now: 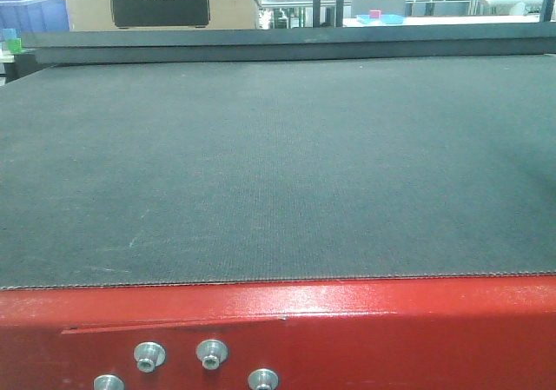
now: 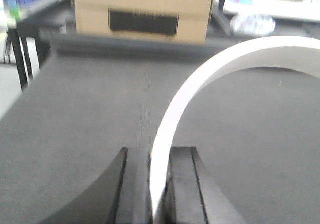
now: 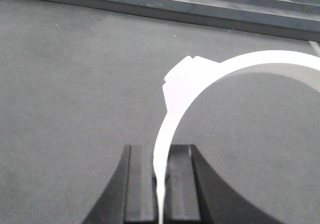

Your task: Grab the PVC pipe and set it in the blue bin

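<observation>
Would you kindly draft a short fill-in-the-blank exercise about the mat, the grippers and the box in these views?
1. The dark grey fabric mat is edged in front by a ____ painted metal frame with silver bolts.
2. In each wrist view a white curved band rises from between the ____ fingers of the left gripper and the right gripper.
3. Beyond the mat's far end stands a brown ____ box.
Missing words: red; black; cardboard.
</observation>
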`<move>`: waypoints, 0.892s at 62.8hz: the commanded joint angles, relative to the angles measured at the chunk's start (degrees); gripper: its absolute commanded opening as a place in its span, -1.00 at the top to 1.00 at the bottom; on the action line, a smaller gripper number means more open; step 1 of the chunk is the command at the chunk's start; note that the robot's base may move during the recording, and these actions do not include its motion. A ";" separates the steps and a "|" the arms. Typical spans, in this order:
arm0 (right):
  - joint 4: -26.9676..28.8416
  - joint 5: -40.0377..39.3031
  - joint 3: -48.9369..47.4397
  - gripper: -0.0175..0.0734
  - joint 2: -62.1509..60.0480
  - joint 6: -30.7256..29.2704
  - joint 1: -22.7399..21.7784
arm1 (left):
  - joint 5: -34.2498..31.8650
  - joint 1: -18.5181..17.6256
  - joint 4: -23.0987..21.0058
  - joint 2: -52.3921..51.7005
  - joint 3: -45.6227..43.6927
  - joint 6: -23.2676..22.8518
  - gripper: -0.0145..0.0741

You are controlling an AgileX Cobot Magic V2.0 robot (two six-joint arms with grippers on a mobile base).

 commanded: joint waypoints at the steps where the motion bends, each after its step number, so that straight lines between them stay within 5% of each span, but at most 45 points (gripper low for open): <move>1: 0.33 -2.10 2.13 0.97 -2.99 0.23 0.09 | -2.21 -0.30 -0.13 -6.13 2.48 -0.03 0.92; 26: 0.33 -2.29 9.91 0.97 -15.51 0.23 0.09 | 3.01 -0.30 -0.13 -23.63 11.94 -0.03 0.92; 56: 0.33 -3.79 14.63 0.97 -22.79 0.23 0.09 | 8.28 -0.30 -0.02 -25.67 13.12 -0.03 0.92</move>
